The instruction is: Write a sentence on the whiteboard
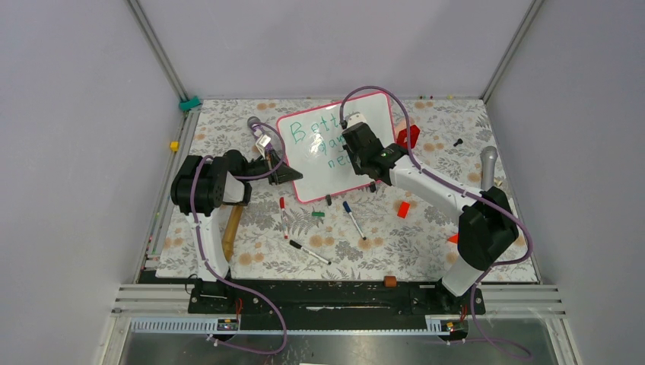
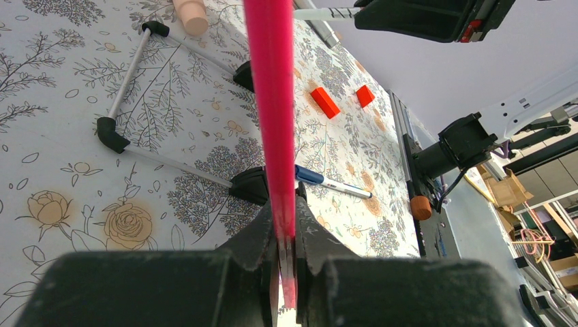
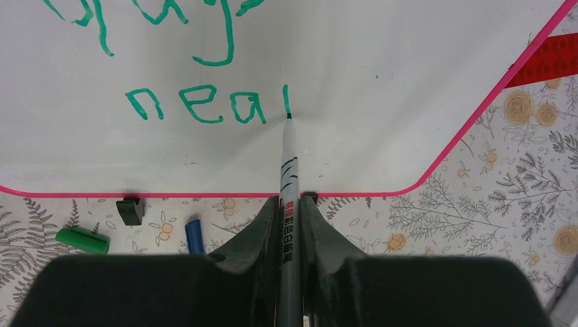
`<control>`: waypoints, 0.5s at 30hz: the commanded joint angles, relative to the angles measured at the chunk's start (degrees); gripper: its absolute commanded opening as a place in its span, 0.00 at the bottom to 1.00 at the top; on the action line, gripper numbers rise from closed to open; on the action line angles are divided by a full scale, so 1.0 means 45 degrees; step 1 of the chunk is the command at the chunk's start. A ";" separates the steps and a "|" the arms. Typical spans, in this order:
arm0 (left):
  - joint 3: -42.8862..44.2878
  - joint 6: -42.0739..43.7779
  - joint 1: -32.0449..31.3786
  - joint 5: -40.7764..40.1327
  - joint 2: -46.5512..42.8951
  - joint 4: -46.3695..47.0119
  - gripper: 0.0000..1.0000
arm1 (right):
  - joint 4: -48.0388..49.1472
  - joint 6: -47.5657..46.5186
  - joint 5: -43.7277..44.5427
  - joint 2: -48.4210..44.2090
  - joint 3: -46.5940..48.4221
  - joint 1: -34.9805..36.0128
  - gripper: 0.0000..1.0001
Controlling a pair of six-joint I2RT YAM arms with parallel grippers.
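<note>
Floral surface (image 1: 426,243); whiteboard (image 3: 382,82) looks light, stiff, slick, prob. tippy. My left hand (image 2: 287,228) clamps its frame (image 2: 269,102); right hand (image 3: 290,204) clamps green marker (image 3: 289,150).

Both arms look the same build. The left arm (image 1: 205,190) and the right arm (image 1: 426,181) each have slim white links joined by chunky black joint housings with rounded corners. A purple cable (image 1: 370,87) runs along each arm, hanging in loose loops past the joints and trailing off below the base. Both arms are bolted to one black rail (image 1: 327,298) at the near edge of the surface. Up close, the jaws are matte black with a grainy finish, wedge-shaped and narrowing to thin tips.
</note>
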 commanded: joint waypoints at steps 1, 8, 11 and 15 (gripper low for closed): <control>-0.0063 0.1082 -0.0265 0.1691 0.0360 0.0572 0.00 | -0.0251 0.0106 -0.0289 0.0067 0.0113 -0.0134 0.00; -0.0076 0.1082 -0.0271 0.1691 0.0341 0.0572 0.00 | -0.0203 0.0122 -0.0185 0.0125 0.0163 -0.0132 0.00; -0.0084 0.1082 -0.0266 0.1705 0.0351 0.0571 0.00 | -0.0165 0.0103 -0.0090 0.0123 0.0373 -0.0123 0.00; -0.0082 0.1082 -0.0260 0.1697 0.0340 0.0569 0.00 | -0.0163 0.0062 0.0018 0.0167 0.0643 -0.0129 0.00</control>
